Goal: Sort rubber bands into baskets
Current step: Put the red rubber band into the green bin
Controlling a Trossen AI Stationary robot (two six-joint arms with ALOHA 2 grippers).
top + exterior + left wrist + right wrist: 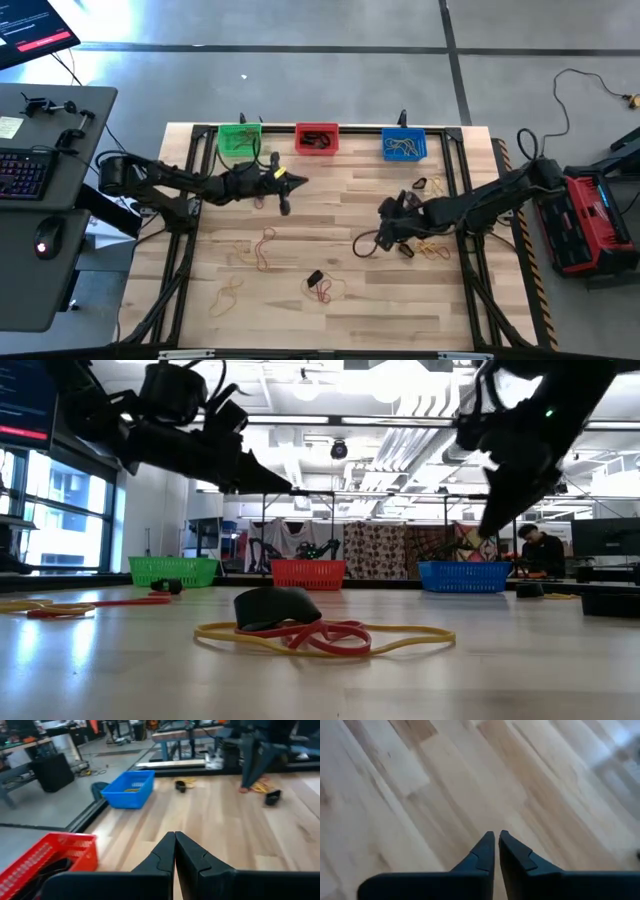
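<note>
Three baskets stand along the far edge: green (pixel 240 140), red (pixel 317 138) and blue (pixel 404 145). Rubber bands lie loose on the wood: tan and red loops at the middle left (pixel 265 250), a red, tan and black pile near the front (pixel 320 635), and tan loops at the right (pixel 432 248). My left gripper (pixel 175 835) is shut and empty. It hangs above the table in front of the green and red baskets (pixel 296 182). My right gripper (pixel 495 835) is shut and empty over bare wood right of centre (pixel 392 232), beside the tan loops.
The green basket holds some reddish and tan bands, the red basket holds dark bands, and the blue basket holds tan bands. More bands lie near the right rail (pixel 420 185) and at the front left (pixel 228 292). A small black piece (pixel 405 250) lies by my right gripper. A dark frame rail (pixel 462 180) runs along the right side.
</note>
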